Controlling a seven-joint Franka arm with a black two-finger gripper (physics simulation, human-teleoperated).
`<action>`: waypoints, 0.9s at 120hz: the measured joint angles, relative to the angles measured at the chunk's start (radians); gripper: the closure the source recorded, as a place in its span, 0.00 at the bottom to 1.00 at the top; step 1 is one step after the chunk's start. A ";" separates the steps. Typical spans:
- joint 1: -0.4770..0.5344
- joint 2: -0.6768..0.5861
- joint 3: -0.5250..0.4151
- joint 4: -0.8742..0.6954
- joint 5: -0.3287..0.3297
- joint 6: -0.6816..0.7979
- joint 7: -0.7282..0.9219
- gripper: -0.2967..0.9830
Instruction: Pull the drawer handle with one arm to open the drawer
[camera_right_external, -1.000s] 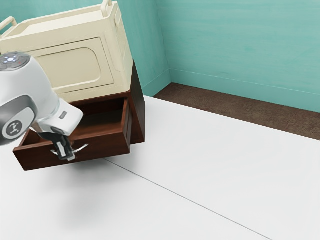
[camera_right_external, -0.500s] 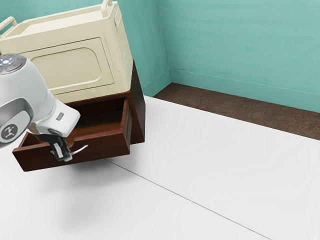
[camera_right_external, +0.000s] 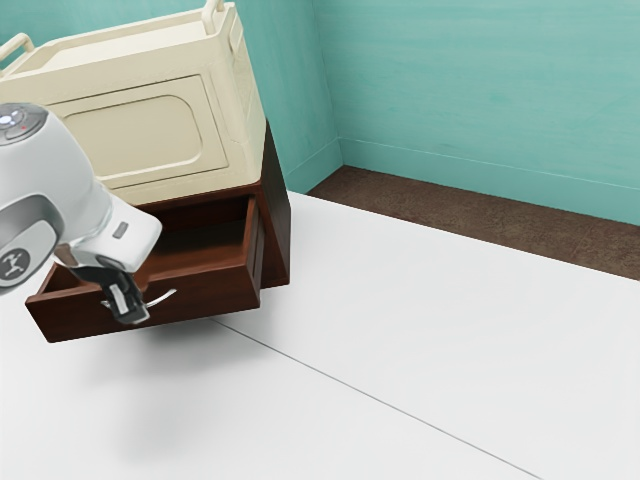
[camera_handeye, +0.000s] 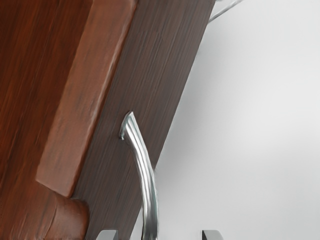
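Note:
In the exterior view, my gripper (camera_right_external: 132, 312) is at the front of the pulled-out drawer (camera_right_external: 205, 301), overlapping the middle of the curved metal handle (camera_right_external: 163, 297). The wrist view has the gripper (camera_handeye: 160, 235) open, its two fingertips wide apart at the lower edge. The silver handle (camera_handeye: 145, 172) runs down between them, nearer one fingertip, with a wide gap to the other. Beside it is the dark drawer front (camera_handeye: 150, 65). The drawer stands well out from its brown cabinet (camera_right_external: 275, 225), its inside showing.
A large cream box (camera_right_external: 150, 135) with raised handles rests on top of the cabinet. The white table (camera_right_external: 400, 330) extends in front and toward the exterior view's right. Teal walls (camera_right_external: 480, 90) and a brown floor strip (camera_right_external: 450, 215) lie behind.
My hand has shifted slightly toward the exterior view's left and tilted a little at the handle. The drawer front sits almost where it was, at most marginally farther out.

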 joint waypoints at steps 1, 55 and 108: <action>-0.001 -0.003 0.000 0.000 0.000 -0.001 0.000 0.64; -0.047 0.228 -0.058 0.455 -0.124 -0.207 0.034 0.43; -0.043 0.336 -0.063 0.633 -0.340 -0.463 0.215 0.26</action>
